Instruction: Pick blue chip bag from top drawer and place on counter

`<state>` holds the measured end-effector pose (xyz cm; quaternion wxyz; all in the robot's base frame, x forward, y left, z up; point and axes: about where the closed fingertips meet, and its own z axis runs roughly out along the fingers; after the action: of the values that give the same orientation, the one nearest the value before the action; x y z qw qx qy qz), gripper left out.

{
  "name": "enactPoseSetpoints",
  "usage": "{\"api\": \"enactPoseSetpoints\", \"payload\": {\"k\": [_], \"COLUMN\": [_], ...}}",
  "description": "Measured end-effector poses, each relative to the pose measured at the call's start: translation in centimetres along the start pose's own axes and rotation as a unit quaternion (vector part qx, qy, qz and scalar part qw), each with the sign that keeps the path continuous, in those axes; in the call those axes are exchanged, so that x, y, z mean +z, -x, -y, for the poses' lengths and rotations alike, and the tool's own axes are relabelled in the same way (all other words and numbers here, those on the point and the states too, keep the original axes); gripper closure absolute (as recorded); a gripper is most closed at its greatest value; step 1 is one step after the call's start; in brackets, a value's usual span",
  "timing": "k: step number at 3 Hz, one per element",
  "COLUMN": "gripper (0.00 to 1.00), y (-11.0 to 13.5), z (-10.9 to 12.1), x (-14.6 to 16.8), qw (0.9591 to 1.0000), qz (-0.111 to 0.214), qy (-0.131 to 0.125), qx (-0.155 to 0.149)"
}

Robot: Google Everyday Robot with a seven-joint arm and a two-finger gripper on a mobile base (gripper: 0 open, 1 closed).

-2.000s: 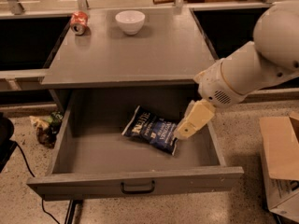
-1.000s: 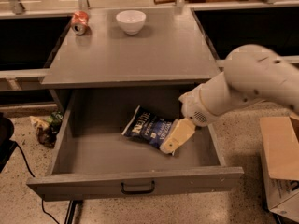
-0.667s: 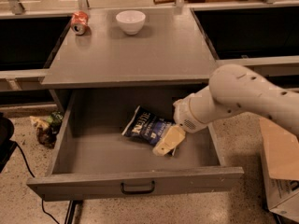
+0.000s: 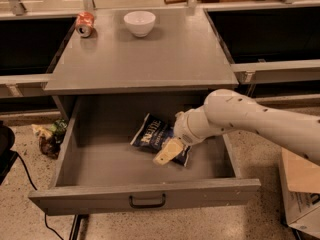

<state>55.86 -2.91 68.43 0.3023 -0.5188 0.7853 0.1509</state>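
Observation:
The blue chip bag [image 4: 153, 134] lies flat inside the open top drawer [image 4: 145, 191], right of centre, its white lettering up. My gripper [image 4: 168, 152] hangs from the white arm that reaches in from the right. It is down in the drawer, right over the bag's lower right part and hiding it. The grey counter [image 4: 145, 54] spreads above the drawer.
A small red soda can [image 4: 84, 24] lies at the counter's back left. A white bowl [image 4: 139, 23] stands at the back centre. Greenish-tan wrappers [image 4: 49, 135] lie on the floor left of the drawer. A cardboard box [image 4: 302, 186] sits on the floor at the right.
My arm has swung left and down into the drawer. The gripper went from the drawer's right side to directly over the bag. The bag has not moved.

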Motion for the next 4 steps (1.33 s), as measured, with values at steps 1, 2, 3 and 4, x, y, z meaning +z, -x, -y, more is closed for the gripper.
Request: {"api": "enactPoseSetpoints", "payload": {"k": [1, 2, 3, 4], "gripper": [0.00, 0.01, 0.20, 0.44], "y": [-0.8, -1.6, -2.1, -1.8], "z": [1.6, 3.3, 4.0, 3.5], "x": [2.8, 5.0, 6.1, 5.5], "qw": [1.0000, 0.9998, 0.9998, 0.9996], "qz": [0.006, 0.010, 0.014, 0.027], "qy": [0.000, 0.004, 0.007, 0.003], "qx": [0.006, 0.014, 0.014, 0.004]}}
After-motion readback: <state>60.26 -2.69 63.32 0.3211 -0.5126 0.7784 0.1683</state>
